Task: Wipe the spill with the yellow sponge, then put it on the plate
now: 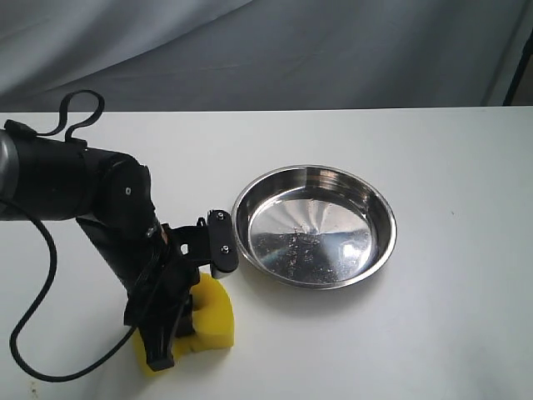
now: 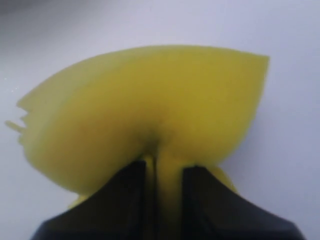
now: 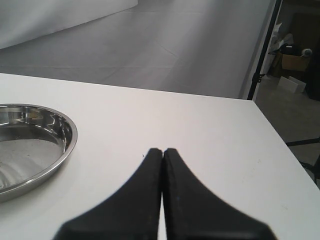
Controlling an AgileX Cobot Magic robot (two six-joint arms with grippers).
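The yellow sponge (image 1: 215,318) lies pressed on the white table near the front left, squeezed and bulging in the left wrist view (image 2: 150,100). My left gripper (image 1: 171,329) (image 2: 165,167) points down and is shut on the sponge, pinching a fold of foam between its black fingers. The shiny steel plate (image 1: 388,218) stands just right of the sponge and holds nothing. The right wrist view shows my right gripper (image 3: 162,150) shut with nothing in it, well above the table beside the plate's rim (image 3: 70,142). The spill does not show; the sponge and the gripper may cover it.
A black cable (image 1: 33,329) loops over the table at the front left, hanging from the left arm (image 1: 75,179). A grey backdrop hangs past the table's far edge (image 1: 333,109). In the right wrist view the table ends at a corner (image 3: 250,100).
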